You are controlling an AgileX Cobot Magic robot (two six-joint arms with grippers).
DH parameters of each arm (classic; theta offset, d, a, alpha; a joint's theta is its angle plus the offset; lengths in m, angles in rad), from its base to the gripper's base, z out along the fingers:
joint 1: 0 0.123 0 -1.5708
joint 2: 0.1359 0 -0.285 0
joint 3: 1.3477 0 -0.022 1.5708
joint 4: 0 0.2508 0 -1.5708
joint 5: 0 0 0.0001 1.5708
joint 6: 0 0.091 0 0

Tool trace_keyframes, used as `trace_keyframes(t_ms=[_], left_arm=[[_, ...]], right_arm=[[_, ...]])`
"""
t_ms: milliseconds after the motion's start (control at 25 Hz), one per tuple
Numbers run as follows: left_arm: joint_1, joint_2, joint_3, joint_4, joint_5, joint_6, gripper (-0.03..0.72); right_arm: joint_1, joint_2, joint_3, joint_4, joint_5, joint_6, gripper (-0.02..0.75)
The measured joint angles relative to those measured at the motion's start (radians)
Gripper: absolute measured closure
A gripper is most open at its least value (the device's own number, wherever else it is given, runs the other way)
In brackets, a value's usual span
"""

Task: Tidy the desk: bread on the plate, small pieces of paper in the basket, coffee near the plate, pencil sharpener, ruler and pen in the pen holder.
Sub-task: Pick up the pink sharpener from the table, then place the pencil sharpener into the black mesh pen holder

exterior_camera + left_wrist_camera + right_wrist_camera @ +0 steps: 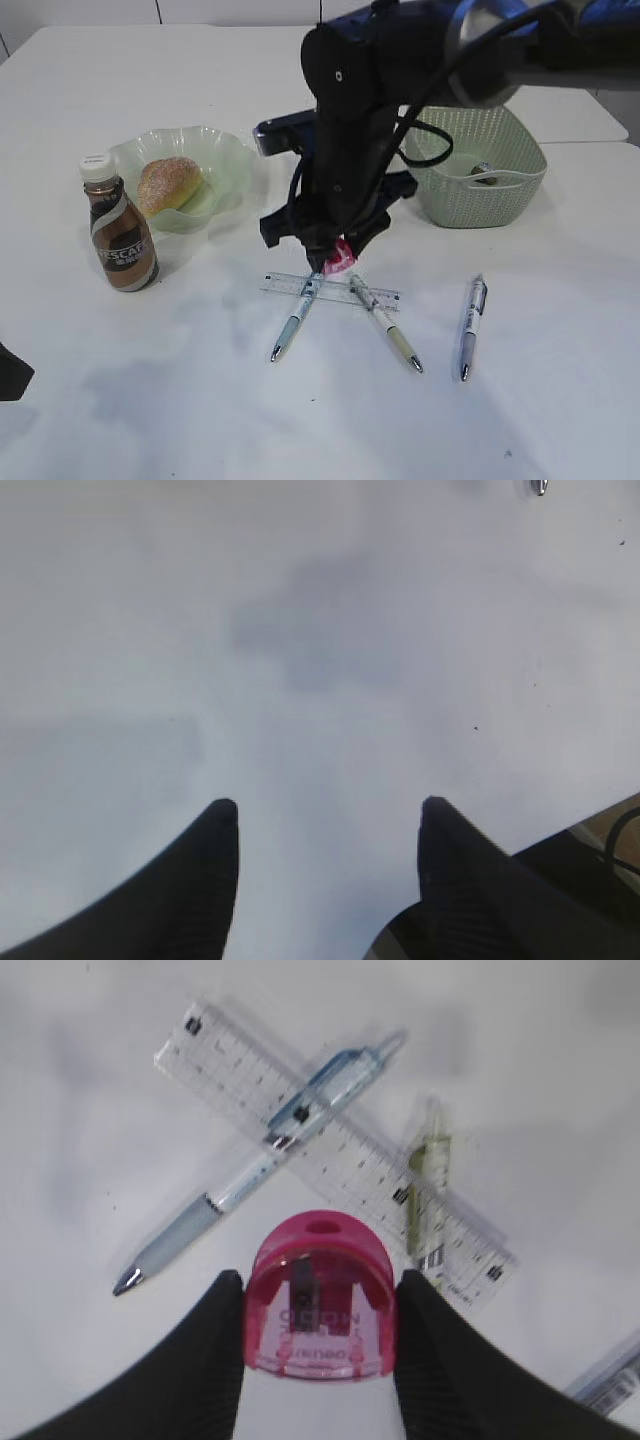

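Nearest the camera in the exterior view, at the lower left edge, a dark bit of the left arm shows; its wrist view has the left gripper [328, 825] spread wide over bare white table [300, 630], with nothing between the fingers.

Further in, at the centre of the frame, three pens lie on the table: a blue pen [294, 322] and a green pen [385, 322] both crossing a clear ruler [330, 290], and a third pen [471, 325] apart to the right.

Just above the ruler, the right gripper [318, 1305] is closed on a pink pencil sharpener [320, 1295], held between its fingers over the crossed pens.

At left stands a coffee bottle [119, 228] beside a green plate [225, 155] holding the bread [168, 184].

Farthest back, at upper right, sits a green basket [480, 190].
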Motion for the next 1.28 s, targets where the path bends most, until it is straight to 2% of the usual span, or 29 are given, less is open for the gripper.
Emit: trace_keyframes(t_ms=[400,600,1280], left_arm=[[0.000,0.000,0.000,0.001,0.000,0.000,0.286],[0.000,0.000,0.000,0.001,-0.008,0.000,0.286],[0.000,0.000,0.000,0.001,-0.030,0.000,0.286]], right_arm=[[0.000,0.000,-0.178,-0.161,0.016,-0.004,0.394],[-0.006,0.000,-0.199,-0.179,-0.012,-0.004,0.394],[-0.159,0.006,-0.199,-0.163,-0.363,0.000,0.395]])
